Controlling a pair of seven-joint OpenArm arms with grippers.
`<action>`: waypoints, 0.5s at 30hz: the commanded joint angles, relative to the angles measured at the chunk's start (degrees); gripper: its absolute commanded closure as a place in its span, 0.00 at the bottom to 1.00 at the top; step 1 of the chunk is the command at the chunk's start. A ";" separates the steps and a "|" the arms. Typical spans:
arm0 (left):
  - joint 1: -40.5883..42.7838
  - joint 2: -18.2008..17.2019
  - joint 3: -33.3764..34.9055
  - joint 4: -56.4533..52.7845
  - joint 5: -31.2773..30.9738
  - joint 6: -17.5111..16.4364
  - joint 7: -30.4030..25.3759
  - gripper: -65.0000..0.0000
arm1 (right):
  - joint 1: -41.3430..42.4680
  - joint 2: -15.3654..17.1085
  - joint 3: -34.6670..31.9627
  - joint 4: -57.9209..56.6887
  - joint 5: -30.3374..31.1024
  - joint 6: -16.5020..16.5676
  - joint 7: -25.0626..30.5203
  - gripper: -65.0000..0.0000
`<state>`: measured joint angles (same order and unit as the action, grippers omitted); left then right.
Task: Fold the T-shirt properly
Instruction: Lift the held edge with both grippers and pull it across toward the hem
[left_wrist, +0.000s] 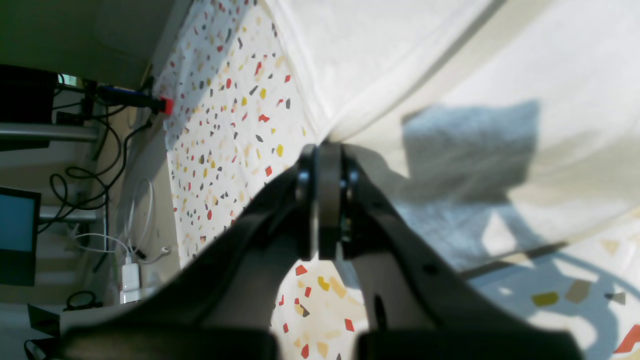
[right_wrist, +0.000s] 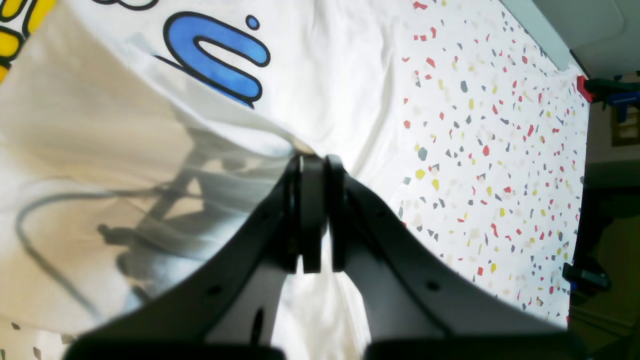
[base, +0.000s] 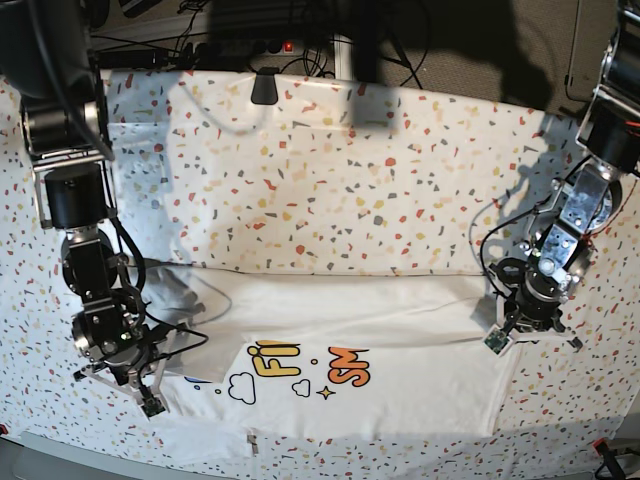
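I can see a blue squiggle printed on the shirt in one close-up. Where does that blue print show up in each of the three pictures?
Left wrist view: the blue print is not in it; only plain white T-shirt shows.
Right wrist view: upper left of centre, the blue print lies just above the right gripper.
Base view: only a sliver, lower left, beside that gripper; mostly hidden.
Shared landmark: the speckled table cover, seen in all three.

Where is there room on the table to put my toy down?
The far half of the speckled white table cover is bare, between the two arms, beyond the white printed cotton T-shirt. The near half is crowded: the shirt fills it, with the left pincer and right pincer gripping its ends.
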<state>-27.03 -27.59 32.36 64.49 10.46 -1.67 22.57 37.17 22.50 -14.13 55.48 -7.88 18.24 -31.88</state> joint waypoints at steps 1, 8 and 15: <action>-1.84 -0.66 -0.48 0.57 0.37 1.01 -1.18 1.00 | 2.19 0.46 0.46 0.87 -1.40 -0.68 1.44 1.00; -1.86 -0.66 -0.48 0.57 0.37 1.03 -1.20 1.00 | 2.19 0.52 0.46 0.85 -8.50 -0.07 4.61 0.50; -1.84 -0.66 -0.48 0.57 0.37 1.03 -1.20 1.00 | 2.34 0.46 0.46 0.85 -11.41 -2.62 5.09 0.35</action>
<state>-27.00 -27.62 32.36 64.47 10.46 -1.67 22.44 37.45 22.52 -14.13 55.48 -18.57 16.51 -27.68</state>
